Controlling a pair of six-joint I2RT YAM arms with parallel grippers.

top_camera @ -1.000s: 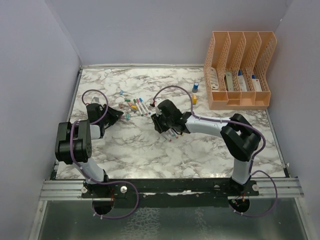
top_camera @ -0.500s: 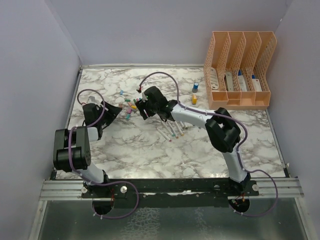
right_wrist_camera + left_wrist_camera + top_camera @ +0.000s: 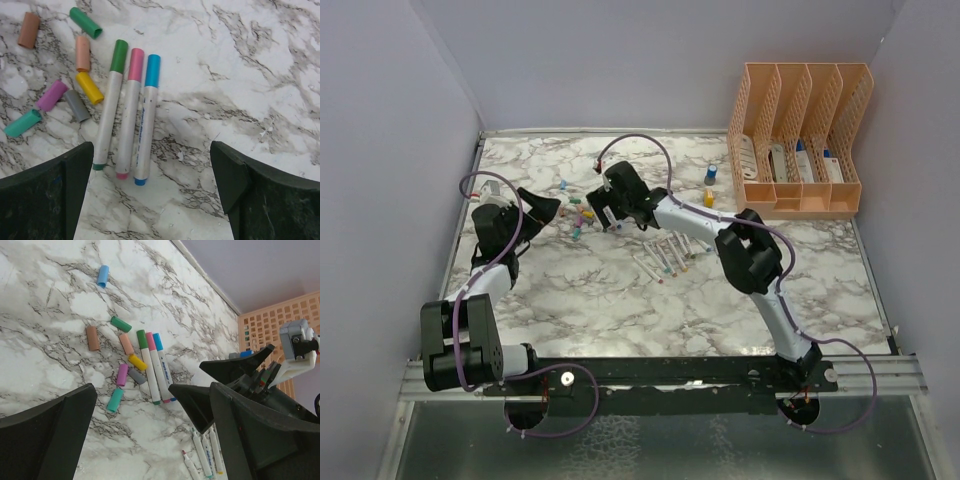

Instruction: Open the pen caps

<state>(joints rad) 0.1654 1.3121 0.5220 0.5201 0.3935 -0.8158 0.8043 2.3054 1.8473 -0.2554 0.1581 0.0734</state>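
Three capped pens lie side by side, with a green cap (image 3: 119,56), a pink cap (image 3: 136,57) and a blue cap (image 3: 152,70). My right gripper (image 3: 151,150) hangs open just over their tail ends, holding nothing. Loose pen caps (image 3: 578,215) lie left of them: brown (image 3: 28,30), green (image 3: 86,22), peach (image 3: 82,53), yellow (image 3: 90,87), purple (image 3: 51,95), grey (image 3: 77,105), teal (image 3: 22,122). A light blue cap (image 3: 102,276) lies farther back. My left gripper (image 3: 150,405) is open and empty, left of the caps, facing the right gripper (image 3: 612,208).
Several uncapped pens (image 3: 665,258) lie in a row right of the grippers, also seen in the left wrist view (image 3: 200,457). A blue cylinder (image 3: 711,174) and a yellow block (image 3: 708,198) stand near the orange file organiser (image 3: 800,140) at the back right.
Both grippers have opened wide. The right gripper moved left and back from the uncapped pens to the capped ones. The left gripper rose, staying left of the caps.
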